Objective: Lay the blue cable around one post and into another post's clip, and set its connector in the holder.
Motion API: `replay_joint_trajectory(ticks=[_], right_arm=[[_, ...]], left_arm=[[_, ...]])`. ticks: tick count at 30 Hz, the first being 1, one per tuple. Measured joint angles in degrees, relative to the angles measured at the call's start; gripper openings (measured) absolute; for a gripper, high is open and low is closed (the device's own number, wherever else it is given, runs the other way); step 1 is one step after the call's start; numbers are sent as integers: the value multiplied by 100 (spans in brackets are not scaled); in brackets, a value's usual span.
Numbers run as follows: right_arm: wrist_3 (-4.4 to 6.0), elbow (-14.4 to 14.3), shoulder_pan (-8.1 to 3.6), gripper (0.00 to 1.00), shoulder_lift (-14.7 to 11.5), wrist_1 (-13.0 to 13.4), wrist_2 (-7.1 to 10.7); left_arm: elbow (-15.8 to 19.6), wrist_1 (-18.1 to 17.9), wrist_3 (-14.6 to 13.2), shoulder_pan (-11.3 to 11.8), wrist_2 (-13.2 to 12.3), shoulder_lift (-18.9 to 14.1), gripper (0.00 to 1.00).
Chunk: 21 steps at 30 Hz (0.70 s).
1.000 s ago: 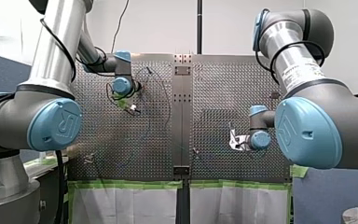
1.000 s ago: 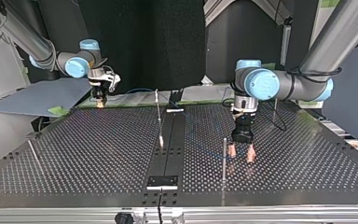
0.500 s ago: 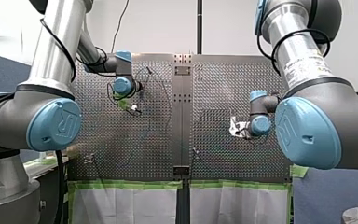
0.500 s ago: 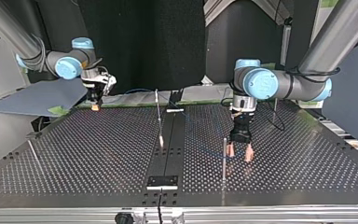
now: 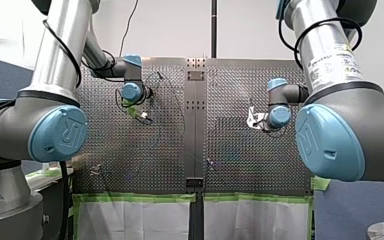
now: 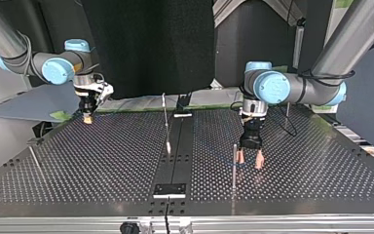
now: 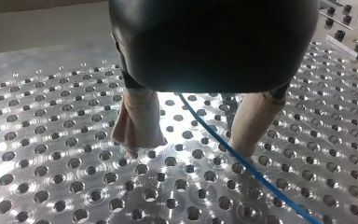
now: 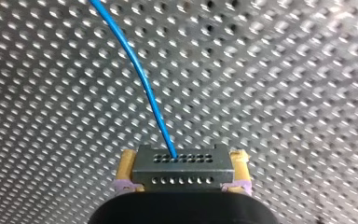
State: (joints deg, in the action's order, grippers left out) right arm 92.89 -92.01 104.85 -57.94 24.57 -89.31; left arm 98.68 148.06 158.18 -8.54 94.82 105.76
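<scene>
Right jaws clamp the connector (image 8: 182, 169), so that end of the blue cable (image 8: 140, 74) rides above the desk (image 8: 284, 93). Left jaws stand apart astride the blue cable on the desk, probably poised to pinch it near a post (image 6: 234, 170).

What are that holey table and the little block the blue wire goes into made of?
The table looks like bare metal, probably aluminium: silvery, with bright glints around its holes. The block looks like matte grey metal, though plastic is possible.
</scene>
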Motion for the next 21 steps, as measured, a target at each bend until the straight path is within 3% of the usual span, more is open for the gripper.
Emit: replay_joint_trajectory(ticks=[4,11,21], right_arm=[[-18,1,-44,0,-191,19,-159],[-117,21,-164,0,-563,-18,-207],[-536,177,-346,0,-1137,-409,-225]], left_arm=[[0,4,0,-5,-4,0,100],[0,5,-10,-13,-27,0,100],[0,8,-24,-82,-38,0,100]])
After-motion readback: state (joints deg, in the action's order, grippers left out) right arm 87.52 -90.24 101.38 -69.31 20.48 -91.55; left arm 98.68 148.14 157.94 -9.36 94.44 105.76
